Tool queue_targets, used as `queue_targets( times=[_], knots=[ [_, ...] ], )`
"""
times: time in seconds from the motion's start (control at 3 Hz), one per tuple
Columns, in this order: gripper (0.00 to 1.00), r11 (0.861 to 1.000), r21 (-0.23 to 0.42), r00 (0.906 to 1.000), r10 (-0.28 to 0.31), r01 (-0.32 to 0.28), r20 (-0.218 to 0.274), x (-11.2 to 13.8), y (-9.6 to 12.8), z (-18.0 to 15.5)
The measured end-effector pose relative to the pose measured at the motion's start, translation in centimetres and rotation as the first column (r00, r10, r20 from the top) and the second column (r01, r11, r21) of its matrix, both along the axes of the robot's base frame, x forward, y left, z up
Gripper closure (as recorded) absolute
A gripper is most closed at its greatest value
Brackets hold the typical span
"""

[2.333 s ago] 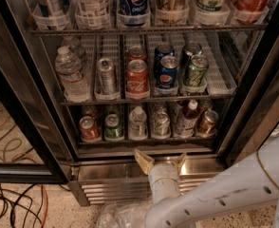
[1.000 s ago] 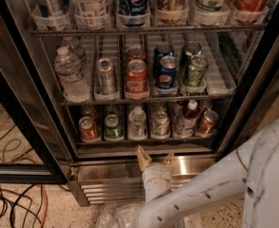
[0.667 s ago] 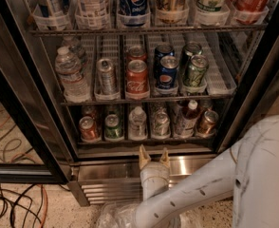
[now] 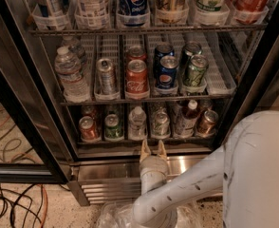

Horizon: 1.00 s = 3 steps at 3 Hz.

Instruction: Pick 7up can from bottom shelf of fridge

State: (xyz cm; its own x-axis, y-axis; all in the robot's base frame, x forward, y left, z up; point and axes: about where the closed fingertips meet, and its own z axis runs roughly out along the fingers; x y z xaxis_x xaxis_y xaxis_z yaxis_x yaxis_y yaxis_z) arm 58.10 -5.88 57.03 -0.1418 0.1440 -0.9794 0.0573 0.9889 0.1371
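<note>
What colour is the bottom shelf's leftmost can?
Red can, camera view. The tool hovers below the bottom shelf.

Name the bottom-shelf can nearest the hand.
The pale silvery green-marked can, just above the open hand before the bottom shelf; green can and copper can stand farther aside.

You're in a commercial or shared drinks spot, not a home kitchen. The fridge [image 4: 101,172] is a glass-door cooler with wire racks, plastic lanes of cans and bottles, and a stainless vented base. Left of the fridge, loose cables [image 4: 6,208] trail over a speckled floor [image 4: 59,209]. Your gripper [image 4: 153,148], fingers parted, sits just before the fridge's bottom shelf [image 4: 120,141].
</note>
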Motion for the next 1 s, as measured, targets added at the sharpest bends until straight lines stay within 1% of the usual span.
queue_targets(
  times=[0.33,1.0],
  knots=[
    [0.49,1.000,-0.014,0.9993,0.001,0.000,0.038,1.1,0.0,0.8],
    [0.47,0.999,-0.010,0.9974,0.032,-0.032,0.065,2.1,0.1,0.8]
  ],
)
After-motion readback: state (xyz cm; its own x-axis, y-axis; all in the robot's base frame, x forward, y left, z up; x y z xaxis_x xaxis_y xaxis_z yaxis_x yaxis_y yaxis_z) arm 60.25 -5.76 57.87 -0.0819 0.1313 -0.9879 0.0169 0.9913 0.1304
